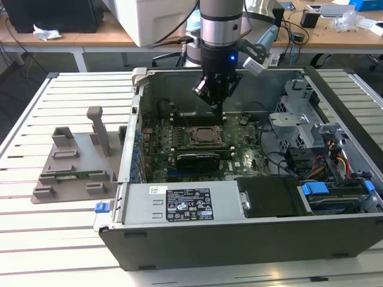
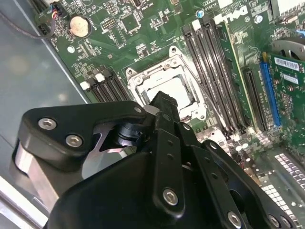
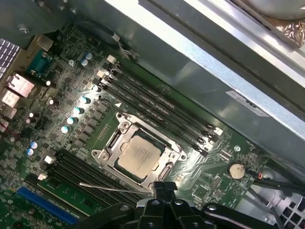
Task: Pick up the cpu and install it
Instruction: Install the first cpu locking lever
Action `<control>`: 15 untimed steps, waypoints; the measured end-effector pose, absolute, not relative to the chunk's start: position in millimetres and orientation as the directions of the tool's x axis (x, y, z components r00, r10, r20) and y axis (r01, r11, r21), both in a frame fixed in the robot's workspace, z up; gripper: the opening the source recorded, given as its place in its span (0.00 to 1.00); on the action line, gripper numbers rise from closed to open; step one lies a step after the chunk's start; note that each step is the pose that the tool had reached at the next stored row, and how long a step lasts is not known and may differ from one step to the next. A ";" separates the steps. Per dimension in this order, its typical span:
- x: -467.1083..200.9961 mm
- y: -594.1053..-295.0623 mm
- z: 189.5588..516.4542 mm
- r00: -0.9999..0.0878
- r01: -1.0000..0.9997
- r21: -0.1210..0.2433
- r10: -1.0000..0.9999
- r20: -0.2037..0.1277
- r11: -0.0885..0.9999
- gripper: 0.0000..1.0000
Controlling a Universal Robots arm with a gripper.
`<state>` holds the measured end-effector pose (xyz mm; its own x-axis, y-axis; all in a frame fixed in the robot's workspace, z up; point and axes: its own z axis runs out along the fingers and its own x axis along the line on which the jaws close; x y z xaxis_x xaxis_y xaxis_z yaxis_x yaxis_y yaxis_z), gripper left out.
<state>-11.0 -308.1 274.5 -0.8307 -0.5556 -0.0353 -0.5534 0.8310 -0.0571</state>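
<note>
We see the cpu (image 3: 138, 158) lying flat in the socket (image 3: 112, 141) on the green board (image 3: 76, 71), framed by metal. Our pincer (image 1: 216, 103) hangs above it inside the open computer case (image 1: 239, 230), which stands on the slatted worktop (image 1: 36, 239). In the first wrist view its fingertips (image 3: 164, 188) meet together, holding nothing, just beside the chip's edge.
</note>
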 end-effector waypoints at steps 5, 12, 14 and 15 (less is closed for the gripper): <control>-10.9 -308.1 274.6 -0.797 -0.600 -0.057 -0.603 -0.035 0.798 0.11; -10.9 -308.1 274.5 -0.758 -0.649 -0.057 -0.651 -0.035 0.758 0.11; -10.9 -308.1 274.5 -0.758 -0.649 -0.057 -0.652 -0.035 0.758 0.11; -10.9 -308.1 274.5 -0.758 -0.649 -0.057 -0.652 -0.035 0.758 0.11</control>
<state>-10.9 -308.1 274.5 -0.7578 -0.6516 -0.0353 -0.6494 0.7583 -0.0570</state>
